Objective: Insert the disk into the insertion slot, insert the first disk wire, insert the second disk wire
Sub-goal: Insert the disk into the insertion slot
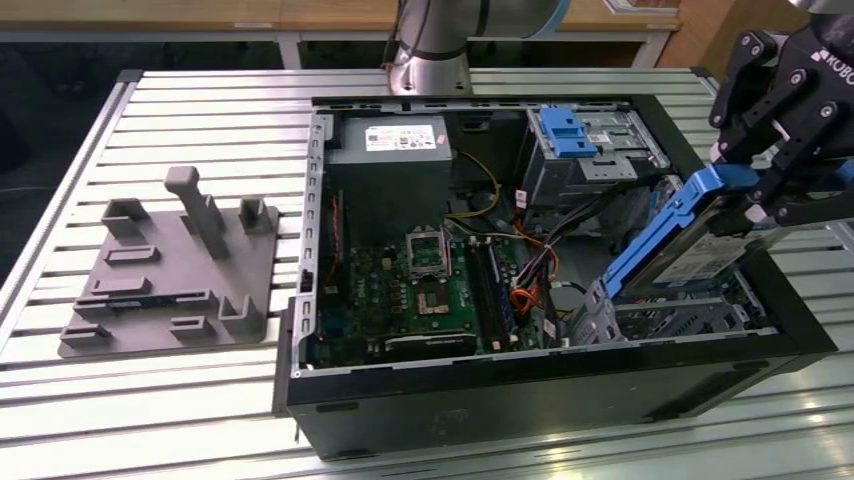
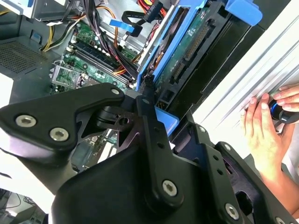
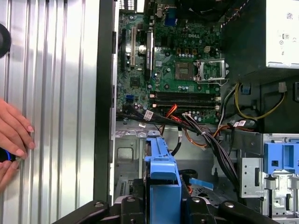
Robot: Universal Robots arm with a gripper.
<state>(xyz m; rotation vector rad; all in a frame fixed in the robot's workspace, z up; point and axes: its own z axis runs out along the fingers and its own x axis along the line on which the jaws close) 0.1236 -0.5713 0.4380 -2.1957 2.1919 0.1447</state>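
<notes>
Supported on a slatted aluminium table [image 1: 200, 110], an open black computer case [image 1: 534, 395] was laid on its side. A grey fixture plate [image 1: 174, 270] was set apart from it, toward the table's edge at the exterior view's left. The gripper [image 1: 781, 195] was found clamped on the upper end of the disk [image 1: 681, 250], with its fingers pressed against the blue carrier frame. The disk was held steeply tilted, with its lower end down at the mouth of the insertion slot [image 1: 681, 318]. The slot was located in the case's corner at the exterior view's right. Whether the lower end touched the cage could not be determined. The taller cage [image 1: 587, 140] with the blue latch was positioned just beyond the slot. A bundle of cables [image 1: 534, 265] was routed between the cages and the motherboard [image 1: 414, 290]. In the first wrist view, a person's hand [image 3: 11, 135] was rested on the table near the case's wall.
</notes>
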